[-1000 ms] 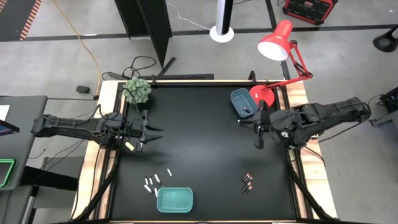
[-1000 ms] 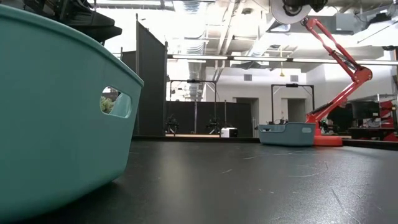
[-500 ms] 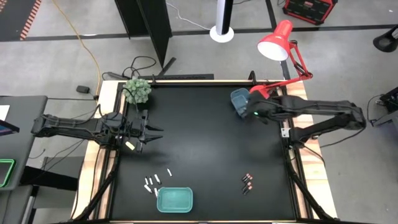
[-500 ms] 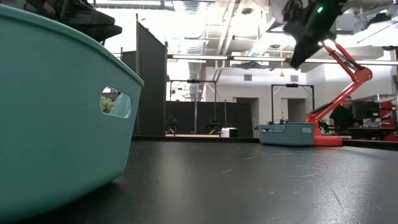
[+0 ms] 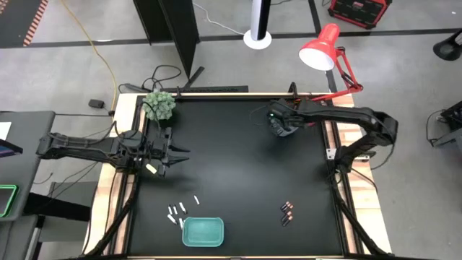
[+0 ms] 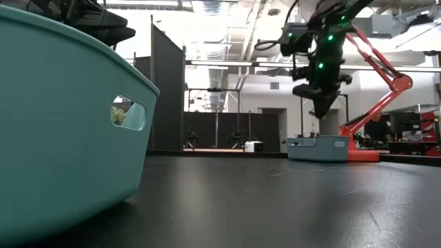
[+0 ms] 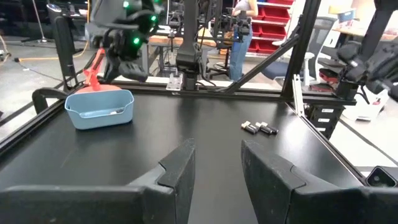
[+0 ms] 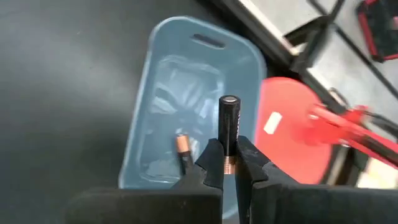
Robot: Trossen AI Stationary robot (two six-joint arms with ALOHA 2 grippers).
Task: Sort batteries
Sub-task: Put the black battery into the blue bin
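Note:
My right gripper (image 5: 279,120) hangs above the blue tray (image 8: 186,87) near the table's far right corner, shut on a dark battery (image 8: 228,121) with a copper band. One more dark battery (image 8: 181,152) lies on the tray's floor. Dark batteries (image 5: 287,211) lie on the table toward the near right, and whitish ones (image 5: 180,209) lie beside the teal tray (image 5: 202,231). My left gripper (image 5: 177,153) waits open at the left edge. In the low view my right gripper (image 6: 320,107) is above the blue tray (image 6: 317,148). My right gripper pinches the dark battery at its copper-banded end (image 8: 229,163) between the two fingertips (image 8: 213,163). The fingers come from above, pointing down, and lie along the battery. The battery is lifted clear and sticks out beyond the fingertips toward the blue tray below.
A red desk lamp (image 5: 321,47) stands with its base (image 8: 289,134) right beside the blue tray. A small green plant (image 5: 159,105) sits at the far left corner. The black table top (image 5: 231,166) lies bare between the two arms.
My right arm has swung from the table's right edge toward the far edge, carrying its gripper over the blue tray. In the low view the gripper came in from above and moved down and toward the left, ending above the tray.

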